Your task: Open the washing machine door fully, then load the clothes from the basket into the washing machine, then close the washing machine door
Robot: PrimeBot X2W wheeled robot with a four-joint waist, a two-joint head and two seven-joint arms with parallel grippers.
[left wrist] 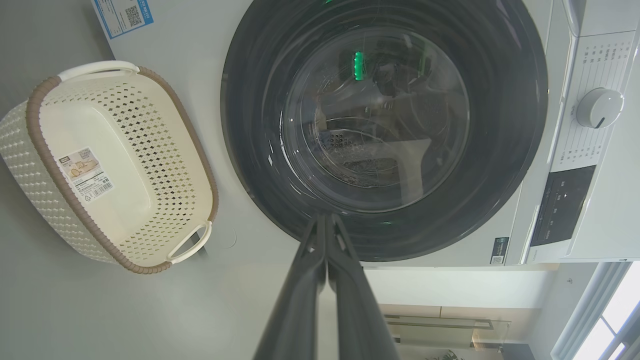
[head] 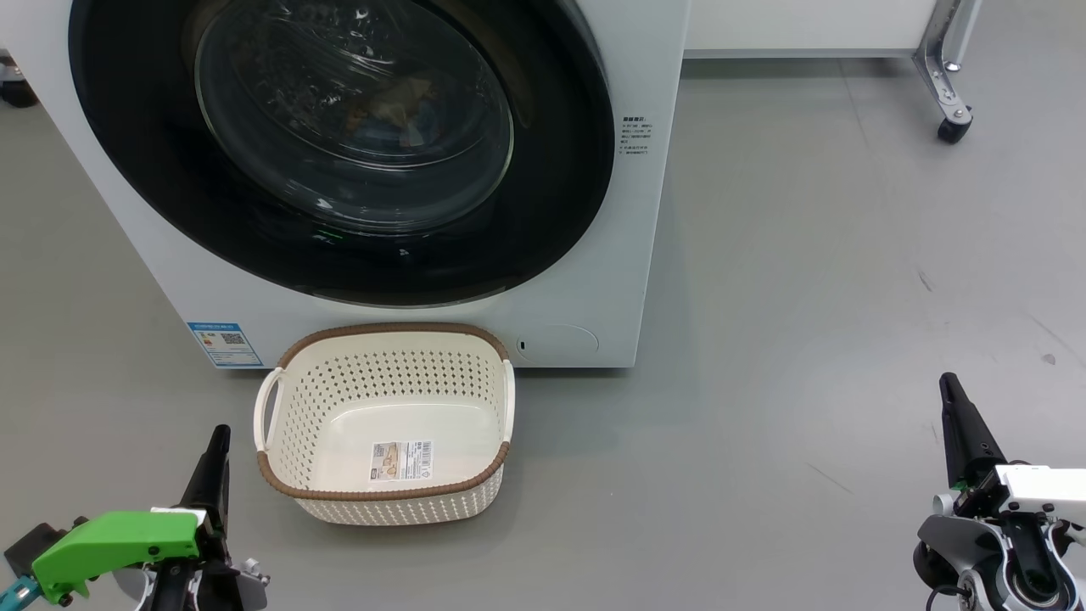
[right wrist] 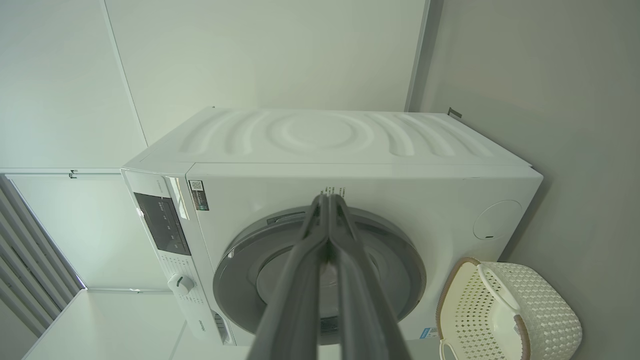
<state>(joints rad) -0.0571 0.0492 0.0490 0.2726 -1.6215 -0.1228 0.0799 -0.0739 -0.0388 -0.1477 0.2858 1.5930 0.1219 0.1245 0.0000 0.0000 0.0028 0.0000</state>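
Looks like the last step here: door shut, basket bare

In the head view the washing machine door [head: 339, 153] sits closed against the washing machine [head: 594, 331], and the basket [head: 390, 327] is on the floor at the door's 6 o'clock, touching or just beside the front panel, with only a sticker in it. A tan-and-cream patch behind the glass just right of its centre might be the clothes [head: 392, 95], but I can't say for sure. The left hand [head: 220, 434] is at the basket's 8 o'clock and the right hand [head: 950, 386] is well off at 4 o'clock. Both have their fingers pressed together on nothing. My guess is the closing step is wrapping up. Whether the latch caught I can't tell, so the next move might be a flat push on the black rim, otherwise just backing off.
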